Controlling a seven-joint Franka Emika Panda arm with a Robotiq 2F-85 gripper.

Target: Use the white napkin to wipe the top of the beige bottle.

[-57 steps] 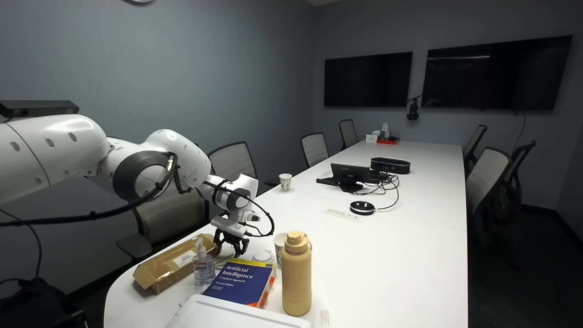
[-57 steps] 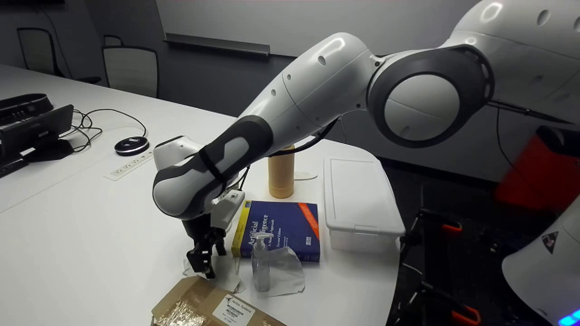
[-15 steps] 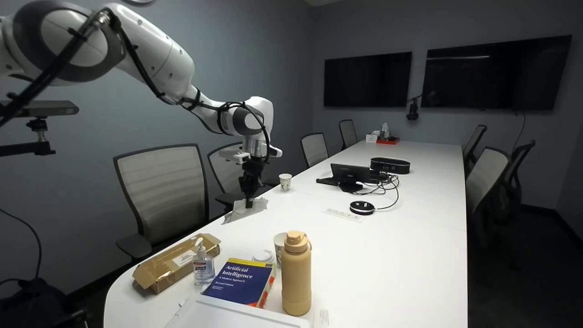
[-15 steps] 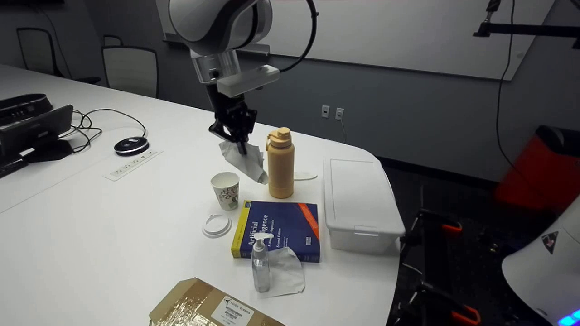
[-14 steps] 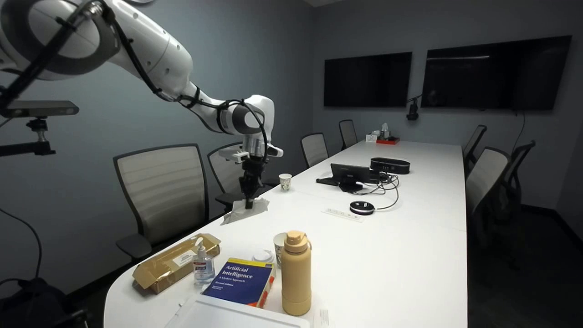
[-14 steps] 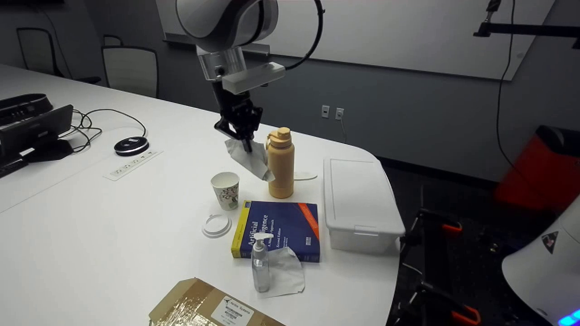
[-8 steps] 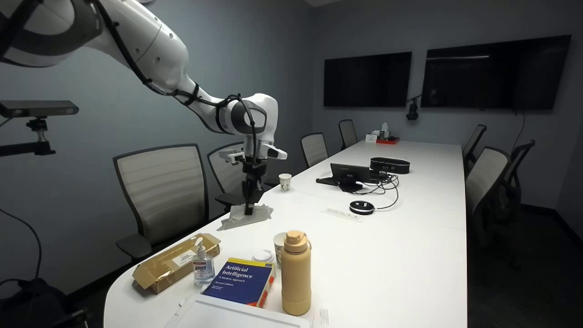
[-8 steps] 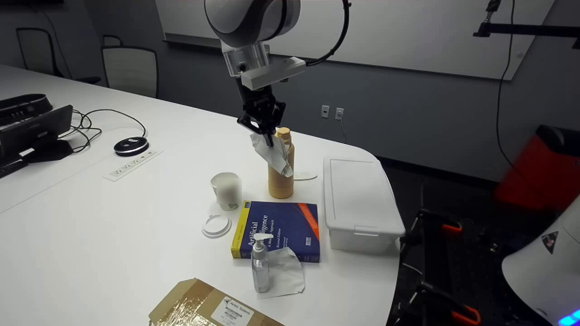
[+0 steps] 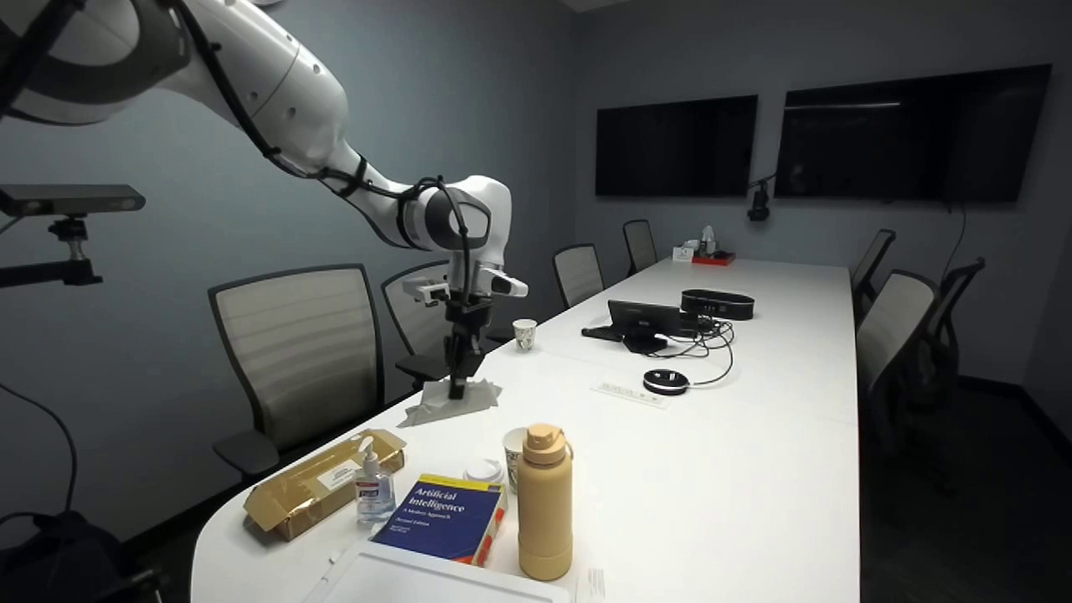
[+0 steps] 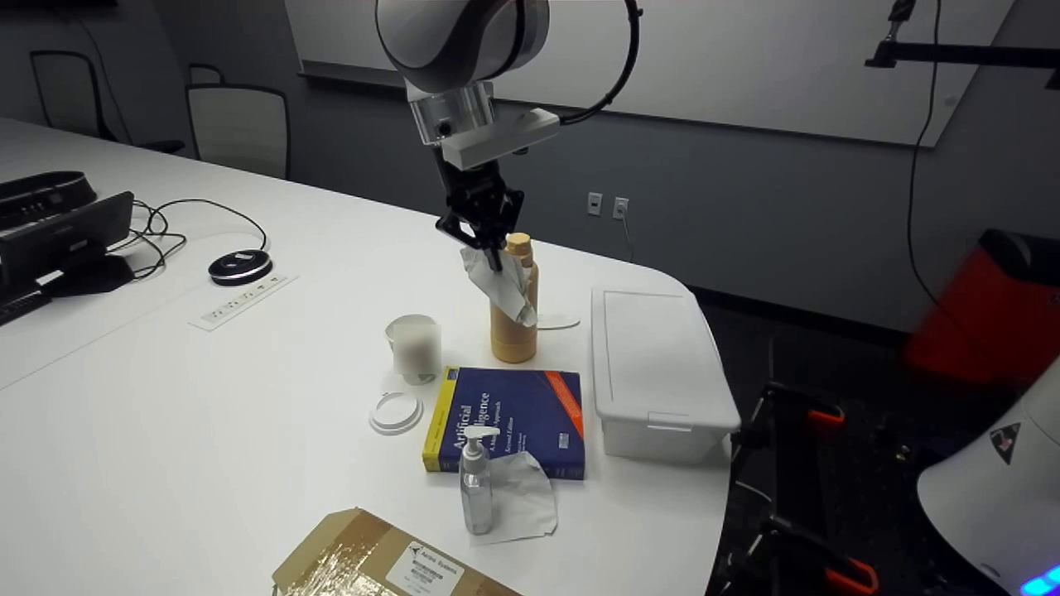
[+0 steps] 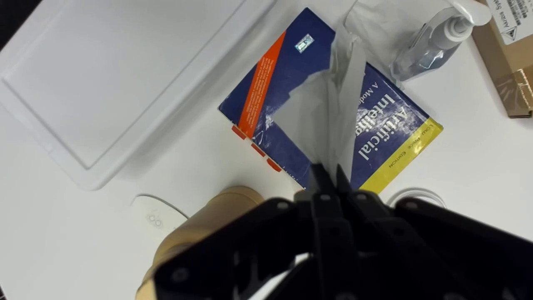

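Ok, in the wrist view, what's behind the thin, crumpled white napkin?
Mainly a thick, rectangular blue book; its orange-red stripe and yellow edge show. The white napkin hides the book's middle and the end of "Intelligence" in the title.

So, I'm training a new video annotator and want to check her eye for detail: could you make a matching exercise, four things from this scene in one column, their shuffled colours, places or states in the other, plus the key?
Things:
1. book
2. beige bottle
3. white napkin
4. cardboard box

Descriptions:
A. pinched in the gripper
B. brown, with a white label
C. blue, lying flat
D. standing upright

Right pairs: 1-C, 2-D, 3-A, 4-B
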